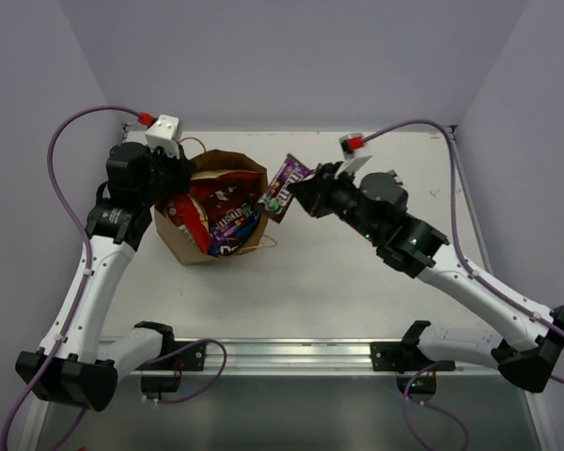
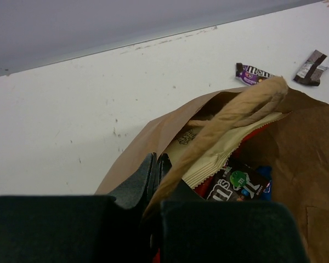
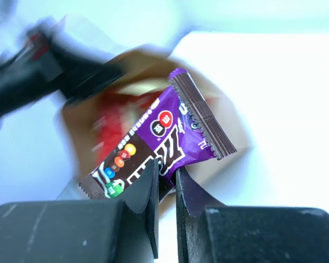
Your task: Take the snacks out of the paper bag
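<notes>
The right end effector [image 3: 165, 186] is almost closed, with its fingers pinching the lower edge of a purple M&M's packet [image 3: 172, 131]. It holds the packet just beside the right rim of the paper bag [image 1: 193, 246]. The left end effector [image 2: 156, 175] is fully closed on the bag's twisted handle [image 2: 230, 118]. The bag is open on the worktop [image 1: 338, 282]. Inside are red packets [image 1: 207, 199], a brown M&M's packet [image 1: 230, 224] and a blue packet [image 1: 251, 228]. A small purple candy packet [image 2: 252, 73] and a dark candy packet [image 2: 315, 67] lie on the worktop beyond the bag.

Rt wrist: tall brown kraft paper bag [image 3: 74, 137] + red packets [image 3: 118, 123] inside are blurred. Lt wrist: bag's right side is cut off.
</notes>
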Robot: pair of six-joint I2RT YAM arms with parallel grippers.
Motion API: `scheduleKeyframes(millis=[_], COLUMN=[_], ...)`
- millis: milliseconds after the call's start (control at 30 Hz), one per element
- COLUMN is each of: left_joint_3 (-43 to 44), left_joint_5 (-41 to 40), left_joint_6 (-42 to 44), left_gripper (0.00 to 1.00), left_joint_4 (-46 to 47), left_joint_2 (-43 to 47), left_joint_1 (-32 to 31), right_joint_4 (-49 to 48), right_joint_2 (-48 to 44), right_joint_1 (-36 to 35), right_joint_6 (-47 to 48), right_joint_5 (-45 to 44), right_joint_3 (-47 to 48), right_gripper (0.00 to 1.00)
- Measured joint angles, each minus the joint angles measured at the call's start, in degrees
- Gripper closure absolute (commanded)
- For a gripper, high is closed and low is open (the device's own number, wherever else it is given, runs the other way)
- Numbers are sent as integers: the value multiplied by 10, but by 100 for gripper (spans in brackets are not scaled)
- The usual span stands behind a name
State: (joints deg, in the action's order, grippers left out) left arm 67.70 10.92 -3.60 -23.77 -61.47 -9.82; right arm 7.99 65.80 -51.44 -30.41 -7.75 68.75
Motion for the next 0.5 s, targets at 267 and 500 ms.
scheduleKeyframes(millis=[267, 500], left_joint_3=[0, 3], left_joint_5=[-13, -9], left_joint_6=[-3, -2], left_gripper=[100, 100], left_joint_4=[4, 1], left_joint_2=[-5, -5], left_joint_1=[0, 0], right_joint_4=[-12, -42], right_joint_2=[-24, 200], right_joint_1=[267, 326], right_joint_6=[-14, -22], right_joint_5=[16, 51], right_joint_3=[-114, -118], right_gripper=[100, 94])
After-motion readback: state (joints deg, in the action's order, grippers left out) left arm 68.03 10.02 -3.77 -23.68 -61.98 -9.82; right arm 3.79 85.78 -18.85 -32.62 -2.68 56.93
